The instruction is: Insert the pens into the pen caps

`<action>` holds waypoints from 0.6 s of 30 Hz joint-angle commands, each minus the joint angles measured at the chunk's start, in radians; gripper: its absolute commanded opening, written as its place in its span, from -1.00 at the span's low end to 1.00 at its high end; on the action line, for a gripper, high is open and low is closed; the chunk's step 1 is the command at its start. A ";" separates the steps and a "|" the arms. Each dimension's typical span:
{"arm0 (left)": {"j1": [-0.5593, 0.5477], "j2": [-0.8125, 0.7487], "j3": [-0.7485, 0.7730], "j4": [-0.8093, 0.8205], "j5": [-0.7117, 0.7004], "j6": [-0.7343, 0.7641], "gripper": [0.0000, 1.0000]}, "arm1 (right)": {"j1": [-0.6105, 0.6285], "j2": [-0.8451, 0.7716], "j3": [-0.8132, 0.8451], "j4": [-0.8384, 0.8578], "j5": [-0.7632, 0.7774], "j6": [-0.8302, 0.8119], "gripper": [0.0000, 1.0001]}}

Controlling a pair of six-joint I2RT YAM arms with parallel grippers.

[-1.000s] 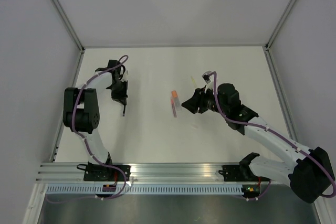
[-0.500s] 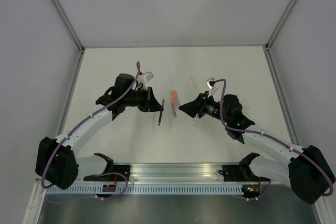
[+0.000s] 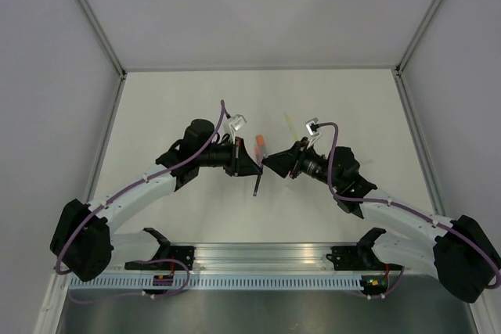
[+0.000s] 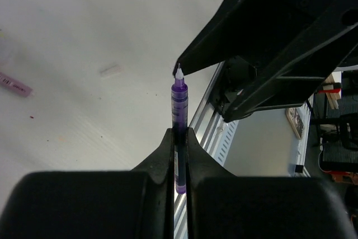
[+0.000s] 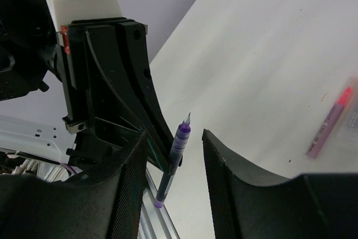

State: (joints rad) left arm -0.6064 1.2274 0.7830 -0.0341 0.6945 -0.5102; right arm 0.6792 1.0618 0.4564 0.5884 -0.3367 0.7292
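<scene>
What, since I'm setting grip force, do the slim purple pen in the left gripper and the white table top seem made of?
The slim purple pen looks plastic: translucent-looking barrel with slight sheen, pale tip. The white table top is matt, faintly lined and scuffed; laminate or plastic sheet, I cannot tell which.

top: overhead, far, faces table (image 3: 196,91) | 2 wrist views: close, share purple pen (image 4: 179,104)

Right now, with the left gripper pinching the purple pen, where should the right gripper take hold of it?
Probably the bare barrel just below the pale tip of the purple pen, the stretch sticking out past the shut left gripper. Come side-on, across the shaft: the open right gripper has that slim, straight stretch between its fingers.
</scene>
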 commanded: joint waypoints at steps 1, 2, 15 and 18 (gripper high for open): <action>-0.027 -0.019 -0.010 0.103 0.022 -0.039 -0.95 | 0.019 0.003 0.027 0.013 0.053 -0.027 -0.01; -0.032 -0.023 -0.010 0.103 0.014 -0.040 -0.95 | 0.022 0.000 0.027 0.008 0.068 -0.030 -0.02; -0.078 -0.043 -0.034 0.171 0.008 -0.074 -0.95 | 0.063 -0.005 0.033 0.008 0.080 -0.021 -0.67; -0.082 -0.051 -0.036 0.181 0.013 -0.079 -0.95 | 0.063 -0.006 0.027 0.025 0.067 -0.008 -0.99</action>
State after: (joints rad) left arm -0.6811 1.2140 0.7464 0.0746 0.6899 -0.5568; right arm 0.7383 1.0645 0.4583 0.5701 -0.2653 0.7193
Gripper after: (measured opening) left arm 0.059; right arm 0.072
